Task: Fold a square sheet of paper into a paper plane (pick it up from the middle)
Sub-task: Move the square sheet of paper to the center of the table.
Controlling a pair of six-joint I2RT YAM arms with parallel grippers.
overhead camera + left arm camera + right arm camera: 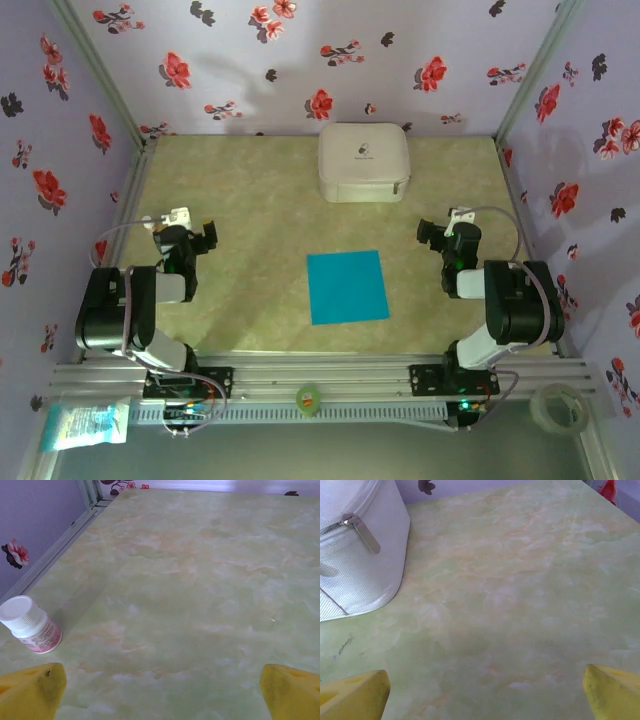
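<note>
Square sheet of paper [347,287] untouched; both jaws wide, empty.

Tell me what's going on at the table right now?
Nothing is being handled yet. The turquoise-blue square sheet of paper lies flat and unfolded on the green marbled table, between the two arms. The left claw and right claw are both open and empty, off to either side of the sheet. The white rounded-square zip case sits beyond it.
</note>
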